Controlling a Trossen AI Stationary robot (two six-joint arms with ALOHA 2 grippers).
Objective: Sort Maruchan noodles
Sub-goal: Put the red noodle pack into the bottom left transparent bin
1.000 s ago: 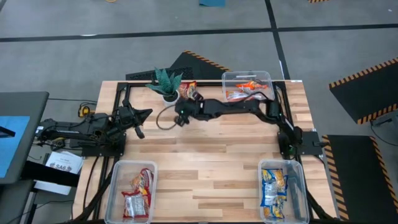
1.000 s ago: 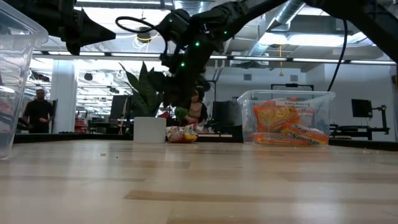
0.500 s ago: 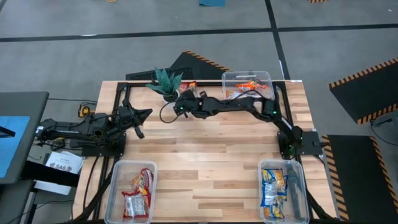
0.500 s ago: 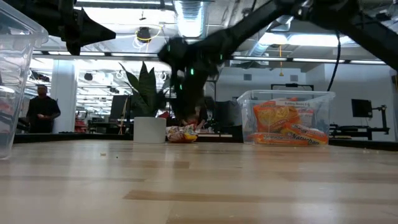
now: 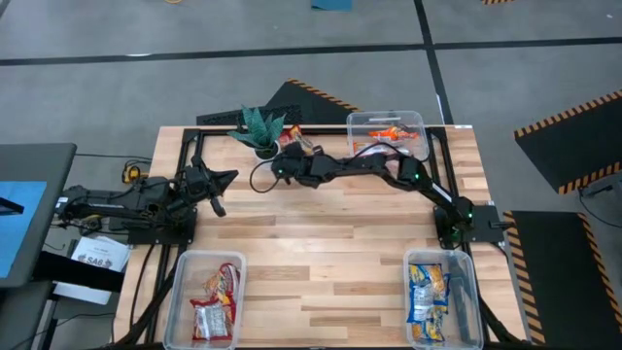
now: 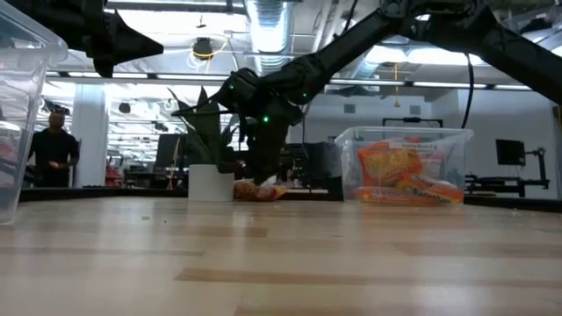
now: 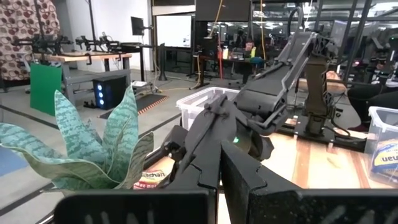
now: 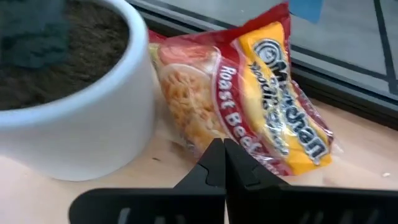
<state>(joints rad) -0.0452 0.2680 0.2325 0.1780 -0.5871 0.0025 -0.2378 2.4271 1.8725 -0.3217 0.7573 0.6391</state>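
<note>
Right gripper (image 8: 222, 163) fingers pressed together, holding nothing, tips right at the near edge of the Roast Beef Maruchan packet (image 8: 249, 109). Packet lies flat at the table's far edge (image 5: 321, 129), wedged against the white plant pot (image 8: 81, 124), long axis slanting away from the pot. Judgement: fingers must open before any grasp; the pot blocks one side, open wood on the other. Left gripper (image 5: 216, 191) parked well apart at table left, fingers look closed, empty. Red-packet bin (image 5: 387, 133) sits at table's near left, likely drop spot.

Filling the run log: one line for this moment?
right end effector: shut, at noodle packet beside plant pot | left end effector: waiting, table's left
</note>
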